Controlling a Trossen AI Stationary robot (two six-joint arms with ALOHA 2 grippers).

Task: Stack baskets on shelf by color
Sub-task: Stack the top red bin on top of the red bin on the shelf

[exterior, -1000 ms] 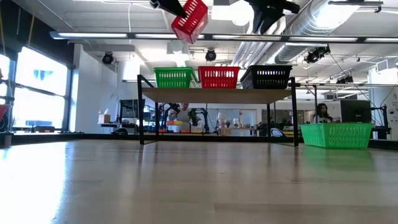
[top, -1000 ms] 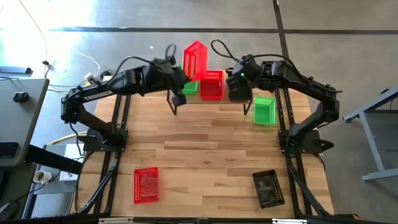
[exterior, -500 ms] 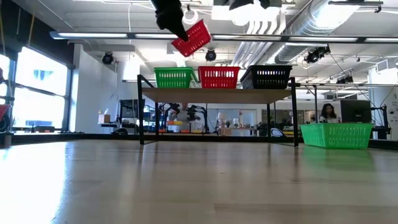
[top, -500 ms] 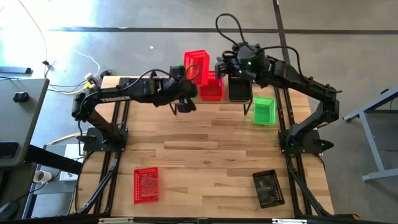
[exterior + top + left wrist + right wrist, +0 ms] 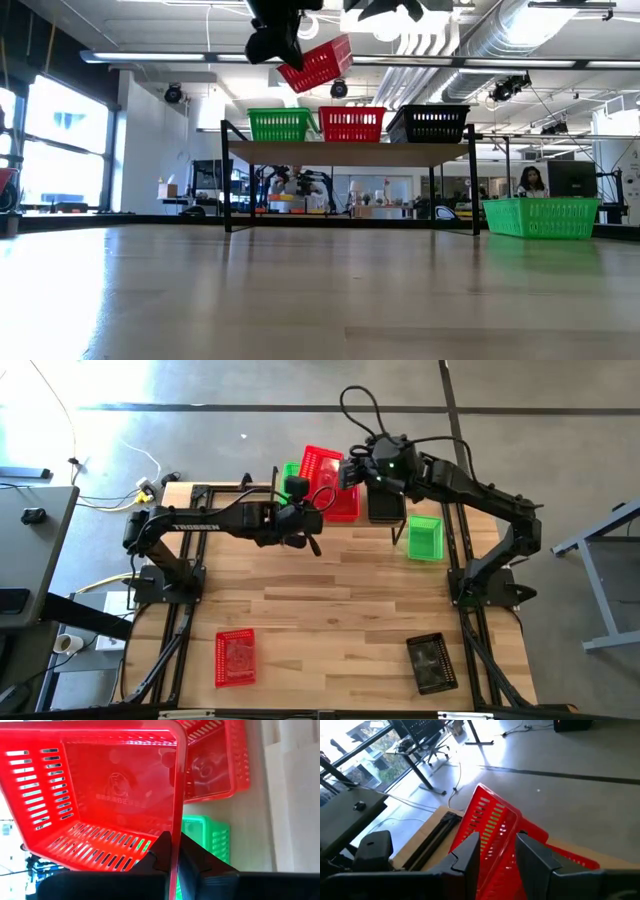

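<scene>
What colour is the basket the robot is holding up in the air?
Red. The raised basket shows best in the low view, tilted above the shelf.

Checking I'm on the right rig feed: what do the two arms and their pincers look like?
Both are black jointed arms. The left arm carries white TROSSEN lettering; the right arm has a looping black cable and a small green light near its wrist. Each ends in a two-fingered dark pincer: left pincer, right pincer.
</scene>
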